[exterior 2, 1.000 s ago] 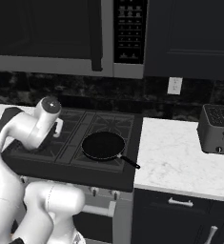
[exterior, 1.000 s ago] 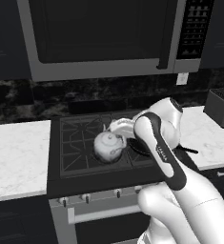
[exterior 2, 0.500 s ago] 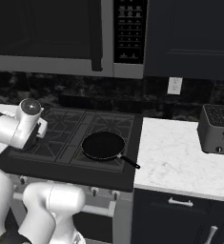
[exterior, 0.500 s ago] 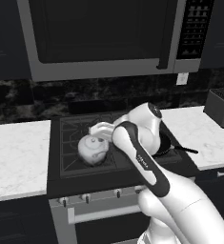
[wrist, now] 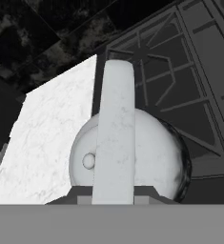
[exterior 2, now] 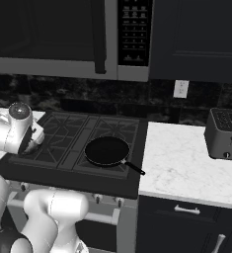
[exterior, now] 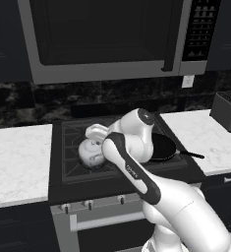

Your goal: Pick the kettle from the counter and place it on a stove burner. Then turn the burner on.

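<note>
Dark cabinets and a microwave (exterior: 107,37) hang over the black cooktop (exterior: 112,147), with the counter (exterior: 18,162) of white marble to either side. From the left base view the kettle (exterior: 91,152) sits at about 9 o'clock of the arm's bent elbow, over the front left stove burner (exterior: 80,165); whether it rests on the grate or hangs just above it cannot be told, since the arm's forearm covers its right side. The pale gripper (exterior: 96,131) peeks out at 12 o'clock of the body, closed on the handle. A frying pan (exterior: 163,146) is half covered by the arm at 3 o'clock, only its rim and handle showing, and a toaster (exterior: 229,110) is cut off by the right edge. From the right base view the kettle is hidden behind the white wrist at the far left edge; the frying pan (exterior 2: 106,150) lies whole on the front right grate, the toaster (exterior 2: 225,133) at 3 o'clock on marble. From the hand view the kettle (wrist: 151,152) sits at centre, its handle (wrist: 116,128) running from 12 to 6 o'clock straight down between the gripper (wrist: 114,193), whose jaws are pinched narrow on that handle; the fingertips are barely visible. Marble lies at 9 o'clock, grate at 2 o'clock.
</note>
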Controlling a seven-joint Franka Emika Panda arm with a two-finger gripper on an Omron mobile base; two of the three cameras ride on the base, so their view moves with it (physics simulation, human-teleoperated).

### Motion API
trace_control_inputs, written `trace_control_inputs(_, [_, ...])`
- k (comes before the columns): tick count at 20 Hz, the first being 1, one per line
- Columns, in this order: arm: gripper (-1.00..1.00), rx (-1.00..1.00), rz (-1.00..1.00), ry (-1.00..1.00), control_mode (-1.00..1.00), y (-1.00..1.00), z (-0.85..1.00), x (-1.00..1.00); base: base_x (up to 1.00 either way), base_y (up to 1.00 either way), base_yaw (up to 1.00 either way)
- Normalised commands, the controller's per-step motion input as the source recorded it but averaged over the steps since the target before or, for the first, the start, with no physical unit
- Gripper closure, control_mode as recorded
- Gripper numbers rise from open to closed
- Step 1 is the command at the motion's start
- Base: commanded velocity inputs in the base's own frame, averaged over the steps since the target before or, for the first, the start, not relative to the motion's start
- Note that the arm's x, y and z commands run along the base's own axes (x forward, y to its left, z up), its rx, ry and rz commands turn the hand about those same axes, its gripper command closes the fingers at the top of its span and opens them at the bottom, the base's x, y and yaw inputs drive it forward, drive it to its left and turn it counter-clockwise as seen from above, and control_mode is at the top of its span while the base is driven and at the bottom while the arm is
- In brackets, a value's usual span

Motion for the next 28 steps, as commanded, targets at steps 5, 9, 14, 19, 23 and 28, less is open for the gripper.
trace_control_inputs(5, [1.00,0.01,-0.22,0.06,-1.00,0.00,-0.01,0.38,0.00,0.00,0.00])
trace_control_inputs(9, [1.00,0.01,-0.20,0.08,-1.00,0.01,-0.02,0.33,0.00,0.00,0.00])
trace_control_inputs(14, [1.00,0.01,-0.19,0.09,-1.00,0.13,-0.09,0.35,0.00,0.00,0.00])
trace_control_inputs(19, [1.00,0.05,-0.19,0.06,-1.00,0.29,-0.13,0.32,0.00,0.00,0.00])
trace_control_inputs(23, [1.00,0.07,-0.14,0.04,-1.00,0.18,-0.15,0.31,0.00,0.00,0.00])
trace_control_inputs(28, [1.00,0.03,-0.06,0.00,-1.00,0.03,-0.14,0.29,0.00,0.00,0.00])
